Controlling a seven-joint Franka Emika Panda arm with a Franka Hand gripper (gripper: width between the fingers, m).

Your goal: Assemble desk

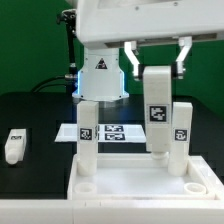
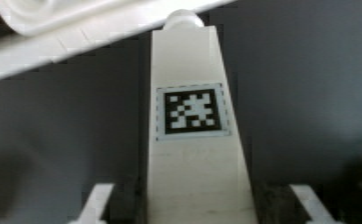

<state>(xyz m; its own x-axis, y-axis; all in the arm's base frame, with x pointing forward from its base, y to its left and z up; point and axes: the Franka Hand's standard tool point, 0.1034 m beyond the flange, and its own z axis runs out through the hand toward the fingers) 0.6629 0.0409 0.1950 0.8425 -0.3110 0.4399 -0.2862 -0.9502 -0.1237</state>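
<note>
Spreading under everything is the black table (image 1: 30, 110). On its near side lies the desk top (image 1: 130, 205), a white tray with a raised rim, its long axis running from the exterior view's left to its right. Two round sockets show open at its near corners. Beyond it, at the far side, rises the white cone-shaped robot base (image 1: 100, 78).

The held leg (image 1: 157, 100) is upright with its long axis vertical, and its square tag faces the exterior camera. It stands over the tray towards the exterior view's right, just beside the right leg (image 1: 181, 130). Its lower end hangs clear above the tray floor. The gripper (image 1: 157, 70) is over its upper end, with a dark finger close on either side, and appears closed on it. In the wrist view the leg runs straight away from the camera between the pale fingers (image 2: 302, 200).

The right leg and the left leg (image 1: 87, 135) stand upright at the tray's far corners. A loose leg (image 1: 15, 145) lies flat on the table at the exterior view's far left, well apart, its long axis running near to far. The marker board (image 1: 112, 131) lies flat between the two standing legs, beyond the tray.
</note>
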